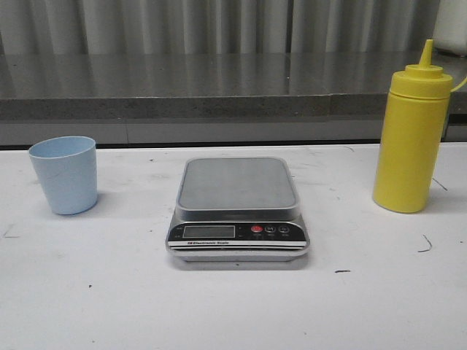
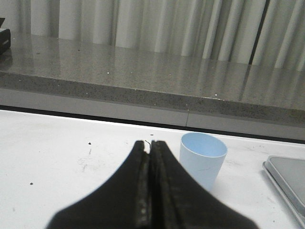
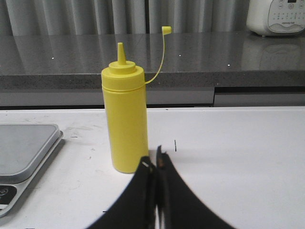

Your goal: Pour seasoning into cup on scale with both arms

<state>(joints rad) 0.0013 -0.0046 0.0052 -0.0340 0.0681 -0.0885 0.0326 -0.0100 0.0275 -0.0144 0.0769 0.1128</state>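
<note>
The silver-grey scale (image 1: 237,208) sits in the middle of the white table with nothing on its platform. The light blue cup (image 1: 64,173) stands upright to its left. The yellow seasoning bottle (image 1: 411,138) stands upright to its right, its tip cover off and hanging on its tether. Neither gripper shows in the front view. My left gripper (image 2: 149,143) is shut and empty, short of the cup (image 2: 202,160) and just beside it. My right gripper (image 3: 153,157) is shut and empty, short of the bottle (image 3: 125,119).
A grey stone ledge (image 1: 219,91) runs along the back of the table before a pale curtain. A white appliance (image 3: 276,16) stands on the ledge behind the bottle. The scale's edge shows in both wrist views (image 2: 286,179) (image 3: 26,150).
</note>
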